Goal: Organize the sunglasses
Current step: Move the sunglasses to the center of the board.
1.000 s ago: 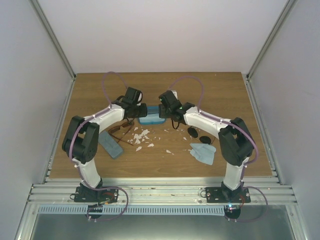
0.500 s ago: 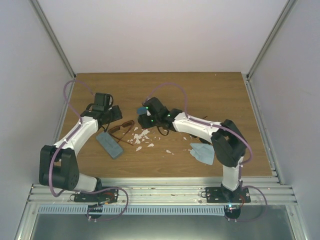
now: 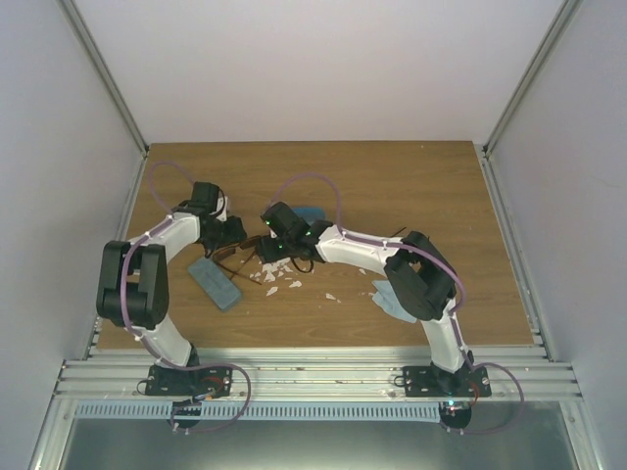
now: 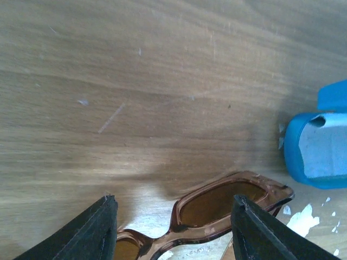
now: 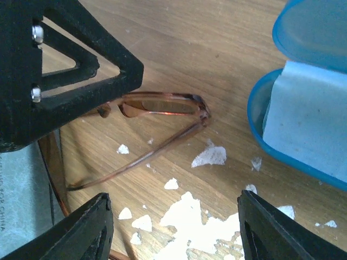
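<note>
**Two grippers crowd one brown pair**

Nearest to the arm bases lie a pale blue cloth point(image 3: 384, 297), half covered by the right arm, and a closed grey case point(image 3: 215, 283) on the left. Just behind them white scraps point(image 5: 190, 216) are spread over the table point(image 4: 162, 81).

At the left edge of the scraps lie the brown sunglasses point(image 4: 217, 203), flat on the wood with their thin arms unfolded. The left gripper point(image 4: 174, 211) stands over the front of the frame. Its fingers point(image 4: 97, 233) are spread, one on each side, and they grasp nothing. The right gripper point(image 5: 172, 206) hangs just beside it, over the scraps, also spread and empty. Farthest from the bases sits the blue case point(image 5: 255, 116), open with a pale lining, near the brown pair. I cannot find the black sunglasses; the right arm probably hides them.

The main risk, I think, is a collision, because the two grippers are very close and the left finger fills a corner of the right wrist view. Also, if the left fingers close on the lenses and not on the frame, the pair can slide or twist. An unfolded arm of the glasses can catch on the rim of the case, and scraps can go in with it.

One second ago both grippers were at the blue case, one on each side. Half a second ago the left arm had swung out to the left. Now both are at the brown pair, and the black pair, visible then near the cloth, is covered
</note>
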Motion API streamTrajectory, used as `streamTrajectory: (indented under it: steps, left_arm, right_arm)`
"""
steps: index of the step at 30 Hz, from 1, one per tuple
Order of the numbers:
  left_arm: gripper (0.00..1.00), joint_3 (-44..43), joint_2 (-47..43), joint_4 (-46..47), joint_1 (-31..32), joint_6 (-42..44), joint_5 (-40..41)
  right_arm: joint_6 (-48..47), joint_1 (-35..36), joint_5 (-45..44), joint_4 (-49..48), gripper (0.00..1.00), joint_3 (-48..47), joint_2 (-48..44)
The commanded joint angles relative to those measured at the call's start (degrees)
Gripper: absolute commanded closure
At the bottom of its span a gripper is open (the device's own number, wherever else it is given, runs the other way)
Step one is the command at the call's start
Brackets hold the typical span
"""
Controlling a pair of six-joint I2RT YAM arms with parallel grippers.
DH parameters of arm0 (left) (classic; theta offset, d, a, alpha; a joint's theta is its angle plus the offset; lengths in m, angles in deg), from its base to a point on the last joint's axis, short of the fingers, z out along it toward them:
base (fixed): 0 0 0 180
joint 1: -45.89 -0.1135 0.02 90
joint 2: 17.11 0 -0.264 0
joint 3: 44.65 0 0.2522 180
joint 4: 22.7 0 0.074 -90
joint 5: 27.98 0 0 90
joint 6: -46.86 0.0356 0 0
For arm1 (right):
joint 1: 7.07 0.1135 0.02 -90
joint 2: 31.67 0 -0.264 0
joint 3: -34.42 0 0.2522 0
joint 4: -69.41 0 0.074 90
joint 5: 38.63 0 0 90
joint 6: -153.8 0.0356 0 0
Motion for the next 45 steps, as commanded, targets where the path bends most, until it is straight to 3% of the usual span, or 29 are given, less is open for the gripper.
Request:
streamTrajectory:
  steps: [1, 11, 26, 30, 35, 38, 42, 45]
  left_arm:
    - [0.42, 0.11, 0.79, -0.33, 0.07, 2.75, -6.11]
    - [0.46, 8.40, -5.12, 1.87, 1.90, 1.19, -12.89]
    - [0.48, 4.84, -7.22, -6.12, 12.43, 3.92, -12.88]
    - [0.52, 4.54, -6.66, -8.16, 15.22, 4.60, -9.00]
    - [0.63, 4.18, -5.27, -9.98, 18.62, 4.81, 1.34]
    - [0.63, 3.31, -5.11, -10.41, 19.74, 5.35, 5.67]
    - [0.60, 2.21, -5.41, -9.46, 20.36, 6.43, 5.32]
    - [0.65, 2.52, -4.55, -8.66, 21.14, 7.59, 4.33]
  right_arm:
    - [0.73, -0.17, -1.36, -0.49, 0.37, 1.99, -1.83]
    - [3.46, -2.22, -5.02, -3.83, 0.37, 10.07, -7.72]
    - [8.51, -7.20, -9.82, -7.05, 0.37, 25.39, -19.29]
    - [8.69, -7.80, -9.72, -7.32, 0.37, 26.53, -19.66]
    - [8.48, -7.93, -9.72, -7.53, 0.37, 26.80, -19.59]
    - [8.30, -7.91, -9.73, -7.53, 0.37, 26.81, -19.42]
    - [8.29, -7.99, -9.72, -7.54, 0.37, 26.97, -19.31]
    - [8.38, -7.99, -10.01, -7.39, 0.37, 27.15, -19.48]
